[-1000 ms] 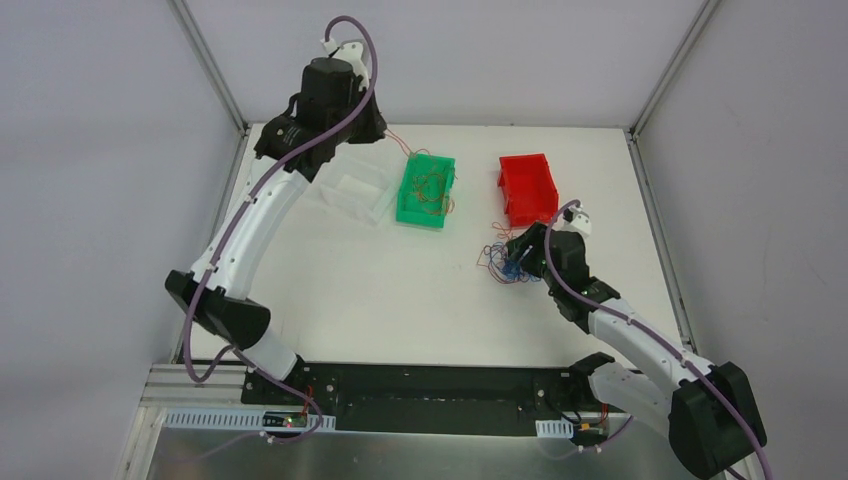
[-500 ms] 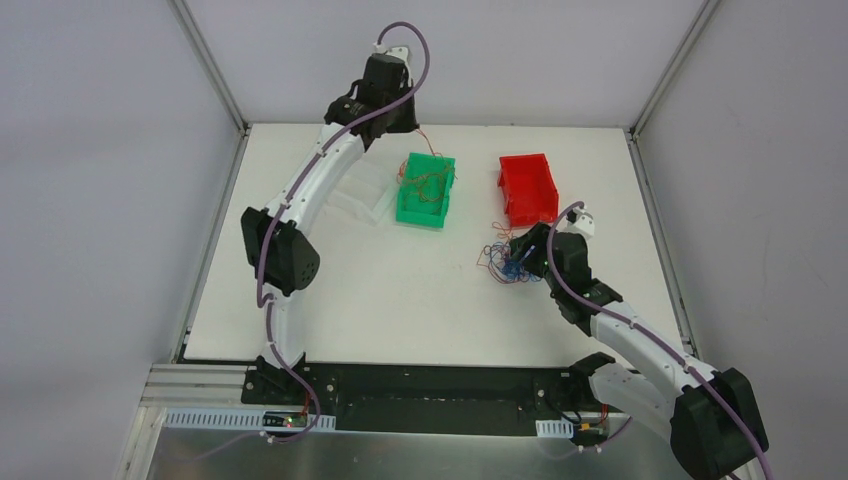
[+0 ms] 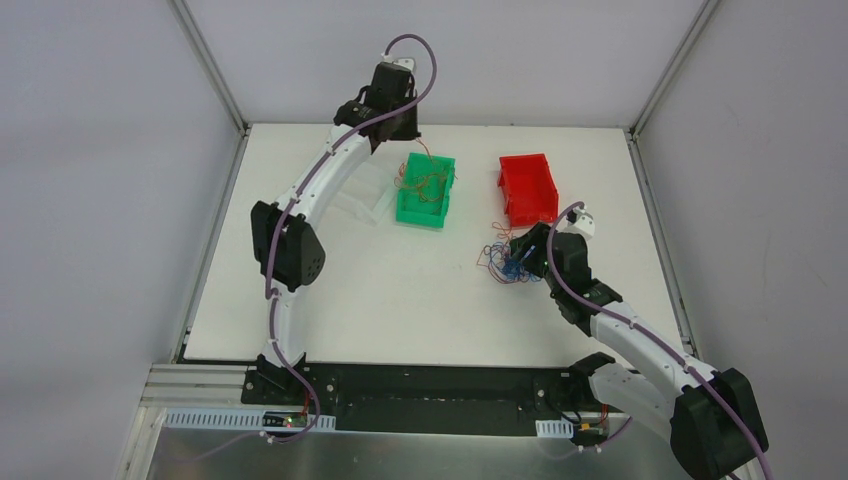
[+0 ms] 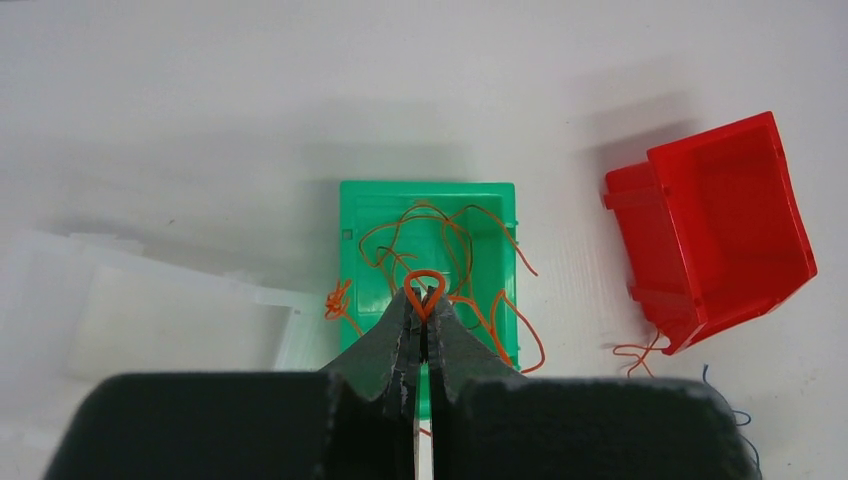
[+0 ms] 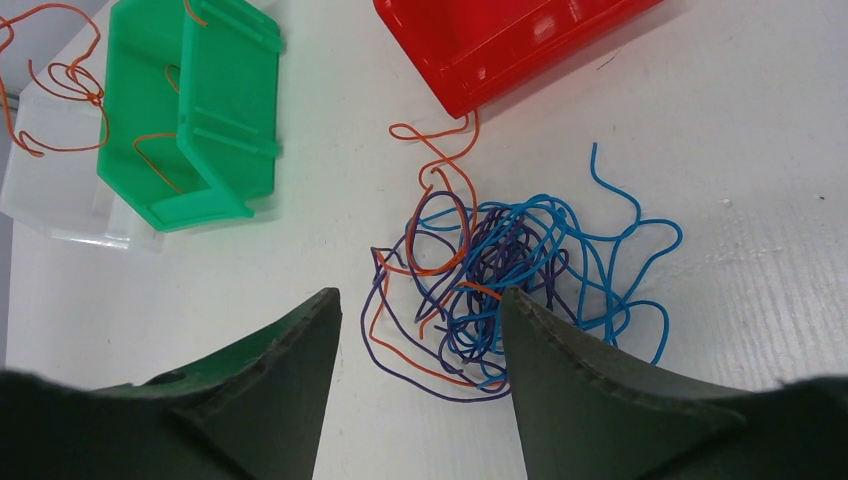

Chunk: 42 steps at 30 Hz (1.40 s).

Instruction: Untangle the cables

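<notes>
Sorting partway: orange cables point(image 4: 440, 210) in green bin point(image 4: 430, 187) by far edge, left gripper point(image 4: 421, 297) pinched on orange loop point(image 4: 424, 280); blue-purple tangle point(image 5: 510, 270) unsorted beside red bin point(image 5: 500, 40), right gripper point(image 5: 418, 305) spread above.

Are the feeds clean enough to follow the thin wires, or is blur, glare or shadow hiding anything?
Left wrist: sharp; the thin orange wire loop in the shut left gripper reads clearly, only soft shadows. Right wrist: the blue, purple and orange wire tangle is crisp, no glare. Top external: wires too fine to trace.
</notes>
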Available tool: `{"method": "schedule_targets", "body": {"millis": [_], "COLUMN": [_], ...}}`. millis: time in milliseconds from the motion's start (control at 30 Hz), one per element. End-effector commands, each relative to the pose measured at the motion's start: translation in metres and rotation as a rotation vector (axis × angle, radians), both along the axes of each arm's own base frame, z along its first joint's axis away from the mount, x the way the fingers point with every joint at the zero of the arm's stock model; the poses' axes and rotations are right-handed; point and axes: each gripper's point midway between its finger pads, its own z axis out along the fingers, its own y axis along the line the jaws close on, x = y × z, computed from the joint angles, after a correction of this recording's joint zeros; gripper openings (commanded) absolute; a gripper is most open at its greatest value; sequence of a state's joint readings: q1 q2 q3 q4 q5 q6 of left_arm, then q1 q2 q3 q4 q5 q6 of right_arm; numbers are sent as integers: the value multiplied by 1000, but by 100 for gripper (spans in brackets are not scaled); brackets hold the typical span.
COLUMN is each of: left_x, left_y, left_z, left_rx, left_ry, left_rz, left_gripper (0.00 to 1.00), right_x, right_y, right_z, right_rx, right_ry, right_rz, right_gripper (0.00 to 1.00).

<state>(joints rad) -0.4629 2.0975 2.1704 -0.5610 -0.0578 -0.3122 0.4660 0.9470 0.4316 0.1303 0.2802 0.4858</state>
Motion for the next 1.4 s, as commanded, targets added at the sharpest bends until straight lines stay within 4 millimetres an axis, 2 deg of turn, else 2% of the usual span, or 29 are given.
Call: {"method": "schedule_targets", "body": {"millis": [0,333,533,633,900,1367], "left_x": [-9,-21,-21,-21,-20,-7], "left_y": [11,7,10,11,7,-4], "left_z": [79,153,183,192,191,128], "left_rx": [-40,-131,-154,-161,-178,-148], "left_ry": [-161,-297,-365,-387,-383,-252], "left_rz": [-6,-46,-40,-36,-44,-47], "left_gripper": [0,0,0,0,0,0], "right_x": [7,7,7,7,7,7], "right_y": [-1,0,1,1,0,0], "right_z": [10,10,9,10,10,11], "right_rx": [14,15,16,16,16,16], "right_ry": [-37,-36,-34,-35,-37,-39], "right_rz": [-18,-16,-13,-13,-14,-15], "right_gripper": [63,63,63,63,63,63]}}
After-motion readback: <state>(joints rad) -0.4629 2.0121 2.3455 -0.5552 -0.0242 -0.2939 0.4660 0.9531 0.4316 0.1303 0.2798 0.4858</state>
